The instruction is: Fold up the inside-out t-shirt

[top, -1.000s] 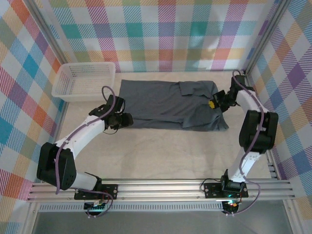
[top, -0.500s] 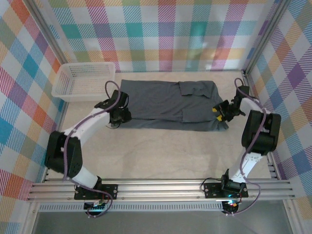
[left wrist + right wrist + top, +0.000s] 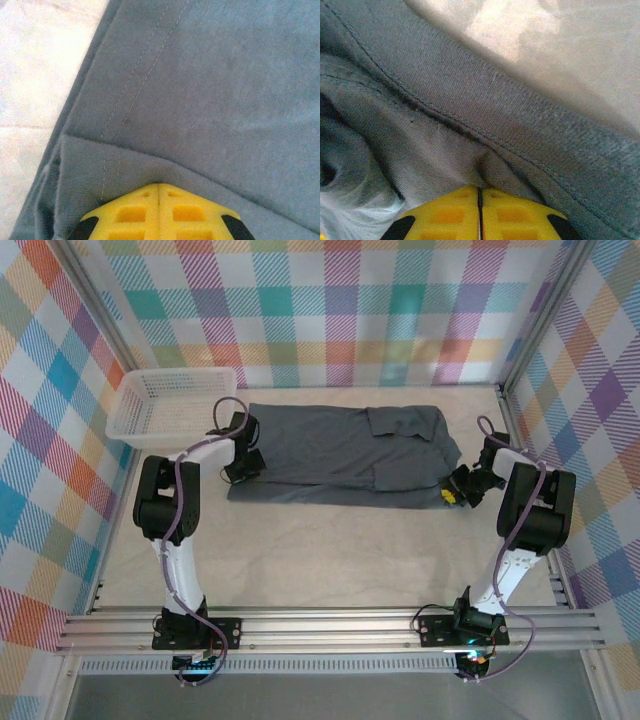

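The inside-out t-shirt point(image 3: 330, 450) lies flat across the back of the table as a long dark grey band, with a sleeve folded on top at the right. My left gripper point(image 3: 241, 467) sits at the shirt's left end. In the left wrist view its yellow fingers point(image 3: 125, 215) are shut together, with a stitched fold of the fabric point(image 3: 210, 90) caught at the tips of the left gripper point(image 3: 158, 186). My right gripper point(image 3: 451, 494) is at the shirt's near right corner. It point(image 3: 480, 189) is shut, and the ribbed grey cloth point(image 3: 470, 100) puckers into its closed tips.
A white mesh basket point(image 3: 170, 405) stands at the back left, just beside the left arm's wrist. Checked walls and metal posts close in the table on three sides. The arm bases sit on the rail point(image 3: 330, 625) at the near edge, with bare beige tabletop point(image 3: 330, 550) between.
The left gripper moved back along the shirt's left end and closed on the fabric. The right gripper came nearer, to the right corner. The shirt's near right edge has drawn in.
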Available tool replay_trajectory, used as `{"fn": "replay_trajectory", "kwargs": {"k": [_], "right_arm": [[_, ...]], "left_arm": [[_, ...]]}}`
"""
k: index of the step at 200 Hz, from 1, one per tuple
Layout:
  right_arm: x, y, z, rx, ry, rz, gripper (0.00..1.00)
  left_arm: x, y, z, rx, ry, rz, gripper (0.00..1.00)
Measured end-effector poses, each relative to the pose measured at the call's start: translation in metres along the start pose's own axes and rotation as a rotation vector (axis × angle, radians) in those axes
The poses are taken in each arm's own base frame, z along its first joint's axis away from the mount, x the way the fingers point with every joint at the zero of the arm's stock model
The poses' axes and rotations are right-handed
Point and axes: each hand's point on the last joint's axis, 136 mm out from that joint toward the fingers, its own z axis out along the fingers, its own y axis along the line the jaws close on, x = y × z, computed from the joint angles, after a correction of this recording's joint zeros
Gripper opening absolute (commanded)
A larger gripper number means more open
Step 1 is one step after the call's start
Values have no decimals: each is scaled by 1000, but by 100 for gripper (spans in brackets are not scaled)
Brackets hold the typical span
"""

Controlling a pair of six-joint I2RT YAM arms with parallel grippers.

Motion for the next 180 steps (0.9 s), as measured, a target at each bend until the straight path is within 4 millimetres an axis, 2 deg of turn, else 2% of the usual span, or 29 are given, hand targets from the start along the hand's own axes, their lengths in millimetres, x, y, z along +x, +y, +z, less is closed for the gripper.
{"fn": "replay_trajectory", "kwargs": {"k": [11,24,43,57,78,94,101,107,112,118,129,155,168,180], "right_arm": [[2,-5,-2,23,1,-4,8],[8,-14,-4,54,16,-4,5],[24,-33,-9,97,39,17,8],[45,-51,-13,125,49,41,11],[88,-85,-21,194,53,95,15],[116,-110,-29,254,47,142,18],[124,-116,-34,272,44,152,21],[128,-117,-40,279,38,153,25],[128,-115,-45,273,27,148,30],[125,-109,-52,258,6,137,35],[111,-88,-69,202,-52,100,41],[77,-25,-105,11,-166,-20,45],[69,-3,-107,-52,-161,-57,46],[63,10,-97,-80,-130,-73,47]], "left_arm": [[12,8,-4,10,-3,-26,0],[36,24,-14,5,22,-62,0],[76,47,-27,10,62,-106,0],[106,60,-38,22,83,-117,0],[153,76,-55,5,108,-87,0],[177,82,-69,8,118,-62,0],[180,84,-75,11,113,-61,8],[181,86,-80,15,101,-62,19],[179,86,-86,23,82,-61,29],[175,85,-92,35,57,-57,37],[165,81,-105,58,8,-47,44],[131,56,-137,138,-109,-7,47],[116,41,-148,174,-149,26,48],[105,28,-152,197,-166,57,49]]}}
